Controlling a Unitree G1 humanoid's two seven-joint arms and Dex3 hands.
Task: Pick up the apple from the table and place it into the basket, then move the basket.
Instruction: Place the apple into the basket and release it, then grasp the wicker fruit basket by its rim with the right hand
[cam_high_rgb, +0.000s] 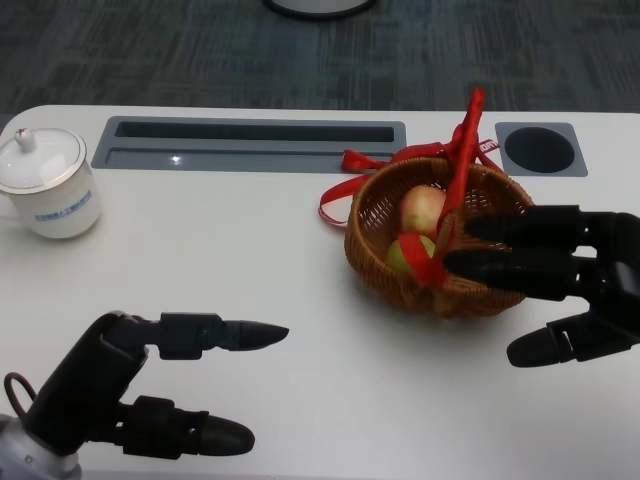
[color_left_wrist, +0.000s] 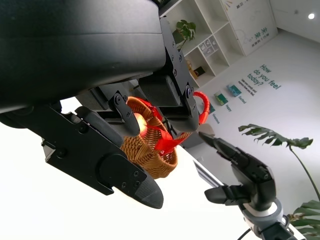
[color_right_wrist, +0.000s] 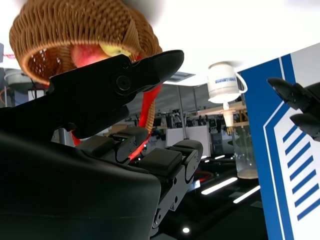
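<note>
At the lower right of the head view, the right hand (cam_high_rgb: 560, 275) reaches in from the side with its fingers (cam_high_rgb: 500, 262) stretched over the near rim of the basket (cam_high_rgb: 400, 272), spread apart and closed on nothing; whether they touch the wicker cannot be told. Its thumb (cam_high_rgb: 545, 345) hangs just outside the basket wall, above the tabletop (cam_high_rgb: 300, 260). The right wrist view shows the same fingers beside the red ribbon (color_right_wrist: 146, 112) and under the woven rim, with fruit showing through the opening.

Inside the basket lies the apple (cam_high_rgb: 424, 208), reddish and pale, with a second, greener fruit (cam_high_rgb: 408, 254) just beside it. The red ribbon is wound round the basket's upright handle (cam_high_rgb: 464, 140), and loose loops trail onto the tabletop behind the basket.

Well apart, at the lower left, the left hand (cam_high_rgb: 150, 385) hovers over bare tabletop, its fingers extended and apart, holding nothing.

Farther back on the left stands a white lidded cup (cam_high_rgb: 45, 182). Along the far edge runs a grey recessed tray (cam_high_rgb: 250, 143), and a round dark port (cam_high_rgb: 540, 148) sits beyond the basket.
</note>
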